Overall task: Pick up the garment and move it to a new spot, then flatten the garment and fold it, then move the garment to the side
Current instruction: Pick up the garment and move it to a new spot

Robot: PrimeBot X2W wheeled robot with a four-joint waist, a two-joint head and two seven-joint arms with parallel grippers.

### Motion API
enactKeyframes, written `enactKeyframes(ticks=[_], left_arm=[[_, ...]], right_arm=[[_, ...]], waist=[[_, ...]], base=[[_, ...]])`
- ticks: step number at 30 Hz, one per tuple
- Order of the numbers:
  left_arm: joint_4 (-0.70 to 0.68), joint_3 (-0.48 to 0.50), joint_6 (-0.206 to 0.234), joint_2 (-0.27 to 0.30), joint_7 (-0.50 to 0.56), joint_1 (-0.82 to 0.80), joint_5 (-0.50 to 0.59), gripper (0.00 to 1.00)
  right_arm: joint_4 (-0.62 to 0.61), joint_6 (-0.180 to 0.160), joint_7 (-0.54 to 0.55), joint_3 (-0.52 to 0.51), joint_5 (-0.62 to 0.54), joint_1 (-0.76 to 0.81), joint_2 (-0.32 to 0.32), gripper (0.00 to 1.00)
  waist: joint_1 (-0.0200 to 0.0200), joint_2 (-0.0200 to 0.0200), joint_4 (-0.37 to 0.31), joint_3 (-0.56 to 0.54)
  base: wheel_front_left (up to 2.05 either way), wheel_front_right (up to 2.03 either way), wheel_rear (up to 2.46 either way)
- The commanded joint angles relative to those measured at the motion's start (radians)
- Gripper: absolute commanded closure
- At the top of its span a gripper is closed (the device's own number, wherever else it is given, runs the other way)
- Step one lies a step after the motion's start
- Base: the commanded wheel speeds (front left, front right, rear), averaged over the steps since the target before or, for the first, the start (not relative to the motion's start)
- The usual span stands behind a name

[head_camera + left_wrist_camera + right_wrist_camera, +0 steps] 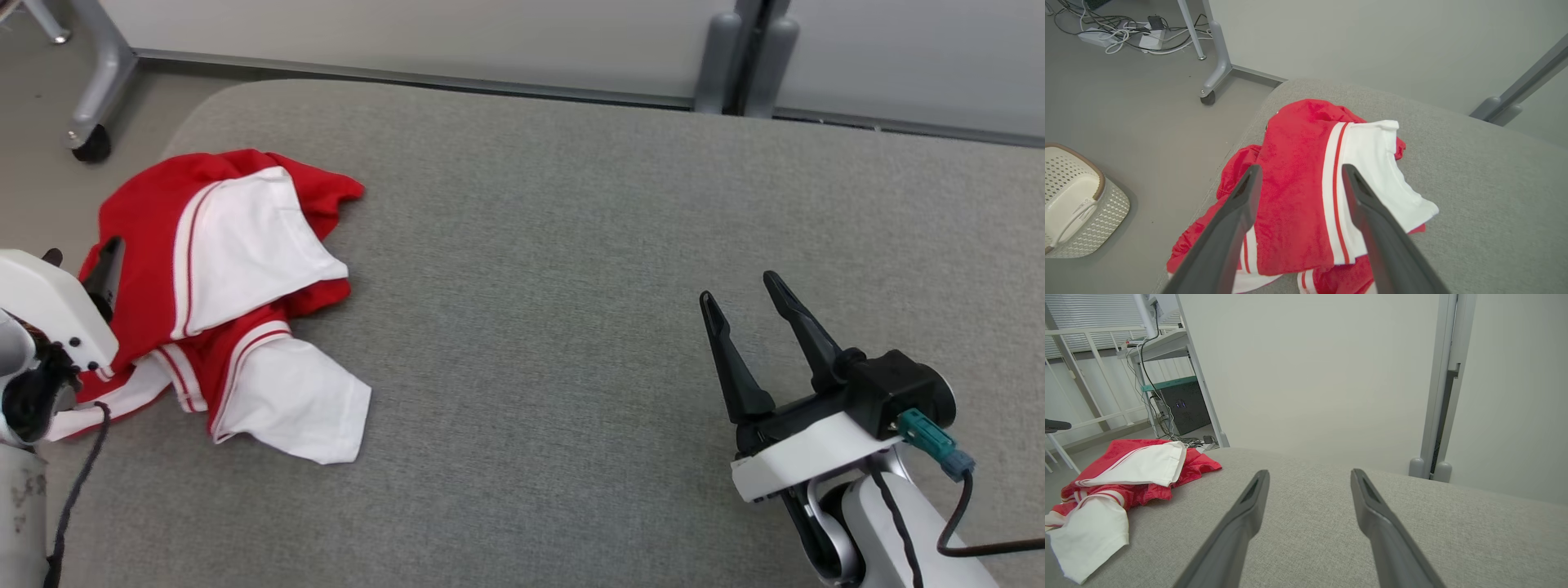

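Head view first: the crumpled red fabric garment with white panels and striped trim is bunched at the left edge of the grey padded fabric surface. The left gripper hangs right at its left side. The right gripper is well apart, near right, fingers spread over bare cushion with nothing between them.

Left wrist view now: the left gripper is spread wide above the garment, holding nothing. Danger here is that red folds spill over the surface's edge toward the floor, where a white perforated plastic basket stands. Pinch only the top layer and I'd expect the loose bulk to slide off that edge.

Right wrist view: the right gripper is parted and empty, with the garment away at far left. Its layers overlap, so a one-sided lift could carry it twisted and make flattening harder.
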Motion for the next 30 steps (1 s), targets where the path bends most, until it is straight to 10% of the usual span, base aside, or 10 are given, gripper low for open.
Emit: enactKeyframes(ticks=[1,14,15,17,30], left_arm=[[0.057,0.008,-0.009,0.018,0.03,-0.043,-0.026,0.0],[0.375,-0.018,-0.03,0.075,0.124,-0.131,-0.086,0.0],[0.39,-0.022,-0.032,0.076,0.121,-0.133,-0.088,0.15],[0.405,-0.03,-0.034,0.086,0.098,-0.142,-0.09,0.96],[0.298,-0.2,-0.035,0.175,-0.016,-0.194,-0.107,1.0]], right_arm=[[-0.009,0.002,-0.005,0.005,-0.001,-0.021,-0.01,0.0],[-0.023,0.002,-0.005,0.0,0.008,-0.052,-0.019,0.0],[-0.023,0.002,-0.005,-0.001,0.009,-0.051,-0.018,0.0],[-0.02,0.002,-0.005,-0.003,0.009,-0.048,-0.016,0.0],[0.003,0.002,-0.005,-0.007,0.019,-0.009,0.015,0.0]], waist=[[0.0,0.0,-0.066,0.064],[0.0,0.0,-0.161,0.12],[0.0,0.0,-0.162,0.119],[0.0,0.0,-0.163,0.114],[0.0,0.0,-0.152,-0.015]], base=[[0.0,0.0,0.0],[0.0,0.0,0.0],[0.0,0.0,0.0],[0.0,0.0,0.0],[0.0,0.0,0.0]])
